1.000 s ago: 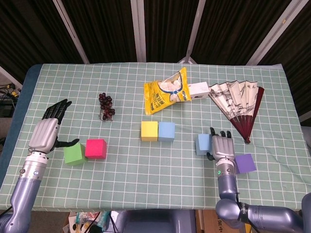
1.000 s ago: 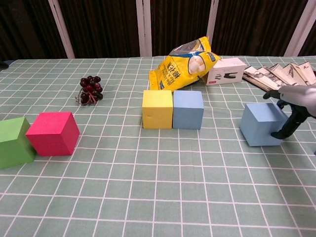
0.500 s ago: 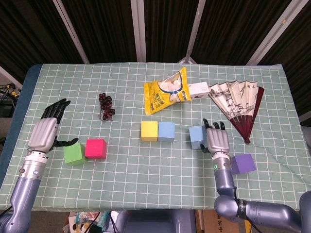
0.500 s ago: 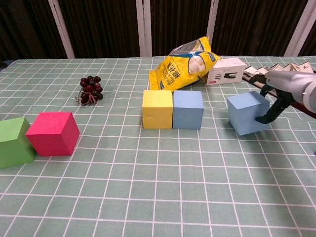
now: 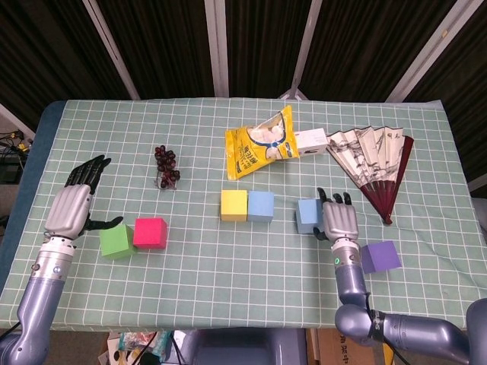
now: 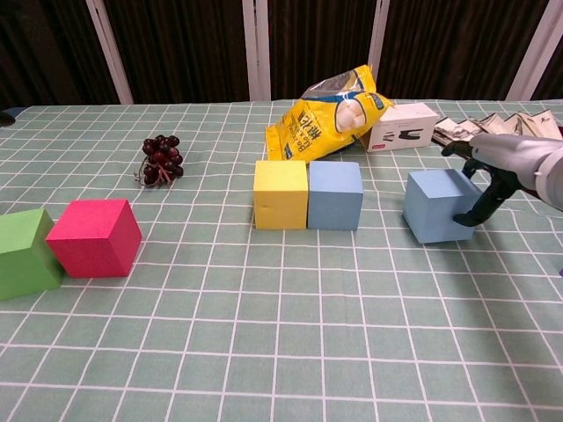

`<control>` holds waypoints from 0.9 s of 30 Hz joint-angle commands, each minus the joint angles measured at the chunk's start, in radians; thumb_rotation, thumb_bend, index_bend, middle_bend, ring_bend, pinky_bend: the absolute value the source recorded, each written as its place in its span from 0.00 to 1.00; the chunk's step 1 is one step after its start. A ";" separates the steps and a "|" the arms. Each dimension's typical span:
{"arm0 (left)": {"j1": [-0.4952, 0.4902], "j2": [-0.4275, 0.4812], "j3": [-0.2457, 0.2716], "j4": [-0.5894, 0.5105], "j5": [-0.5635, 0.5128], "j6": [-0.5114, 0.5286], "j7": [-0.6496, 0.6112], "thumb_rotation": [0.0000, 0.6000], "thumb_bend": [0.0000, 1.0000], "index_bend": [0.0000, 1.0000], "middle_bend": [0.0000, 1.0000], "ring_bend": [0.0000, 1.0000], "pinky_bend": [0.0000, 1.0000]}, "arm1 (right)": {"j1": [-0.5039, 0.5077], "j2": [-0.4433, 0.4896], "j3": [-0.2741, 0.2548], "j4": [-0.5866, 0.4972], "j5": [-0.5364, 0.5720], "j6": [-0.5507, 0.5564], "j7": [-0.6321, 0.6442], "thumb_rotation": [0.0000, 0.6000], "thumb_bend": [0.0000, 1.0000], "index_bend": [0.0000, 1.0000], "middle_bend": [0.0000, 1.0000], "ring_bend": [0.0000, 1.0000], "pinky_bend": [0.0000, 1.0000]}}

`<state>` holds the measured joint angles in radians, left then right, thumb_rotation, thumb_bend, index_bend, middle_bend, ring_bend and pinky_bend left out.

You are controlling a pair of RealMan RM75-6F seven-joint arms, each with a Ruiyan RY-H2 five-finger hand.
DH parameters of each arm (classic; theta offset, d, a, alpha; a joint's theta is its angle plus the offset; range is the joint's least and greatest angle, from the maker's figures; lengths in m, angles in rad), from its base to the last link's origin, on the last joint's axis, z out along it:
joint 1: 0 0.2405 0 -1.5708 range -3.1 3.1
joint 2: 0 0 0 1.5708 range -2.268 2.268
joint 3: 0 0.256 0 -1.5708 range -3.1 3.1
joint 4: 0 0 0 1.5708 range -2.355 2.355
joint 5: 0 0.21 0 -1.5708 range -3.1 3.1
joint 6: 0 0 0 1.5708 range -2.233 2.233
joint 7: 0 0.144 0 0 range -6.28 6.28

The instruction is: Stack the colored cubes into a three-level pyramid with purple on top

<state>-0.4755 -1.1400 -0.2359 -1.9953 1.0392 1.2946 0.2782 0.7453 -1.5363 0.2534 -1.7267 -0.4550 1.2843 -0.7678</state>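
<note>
A yellow cube point(image 5: 233, 204) and a blue cube point(image 5: 261, 205) stand touching side by side at mid-table. Just right of them, apart by a small gap, my right hand point(image 5: 340, 219) holds a light blue cube point(image 5: 307, 215) from its right side; in the chest view the thumb lies on the front face of the light blue cube point(image 6: 435, 209) and the fingers point(image 6: 466, 149) reach over its back. A purple cube point(image 5: 380, 256) lies near the front right. At the left, a green cube point(image 5: 116, 241) and a red cube point(image 5: 150, 232) touch; my left hand point(image 5: 72, 205) stands open beside the green one.
Dark grapes point(image 5: 167, 166) lie left of centre. A yellow snack bag point(image 5: 261, 142) and a white box point(image 5: 310, 140) sit behind the middle cubes. An open paper fan point(image 5: 377, 167) spreads at the back right. The checked cloth point(image 5: 228, 281) covers the table.
My right hand has brought the light blue cube leftward and a little farther back, closer to the blue cube. The left hand and other cubes have not moved.
</note>
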 commanded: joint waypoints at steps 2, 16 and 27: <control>0.001 0.000 0.000 -0.002 0.002 0.002 0.000 1.00 0.13 0.00 0.00 0.00 0.00 | 0.002 0.000 -0.002 0.006 0.000 -0.001 -0.003 1.00 0.34 0.13 0.35 0.14 0.00; 0.002 0.005 -0.003 -0.007 0.005 0.004 -0.005 1.00 0.13 0.00 0.00 0.00 0.00 | -0.001 -0.014 0.014 0.006 -0.002 0.028 0.004 1.00 0.34 0.38 0.37 0.16 0.00; 0.003 0.006 -0.002 -0.009 0.007 0.004 -0.006 1.00 0.12 0.00 0.00 0.00 0.00 | 0.005 -0.029 0.049 0.004 -0.006 0.039 0.027 1.00 0.34 0.38 0.37 0.16 0.00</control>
<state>-0.4727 -1.1345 -0.2380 -2.0043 1.0457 1.2987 0.2725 0.7495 -1.5655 0.3019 -1.7233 -0.4614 1.3229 -0.7410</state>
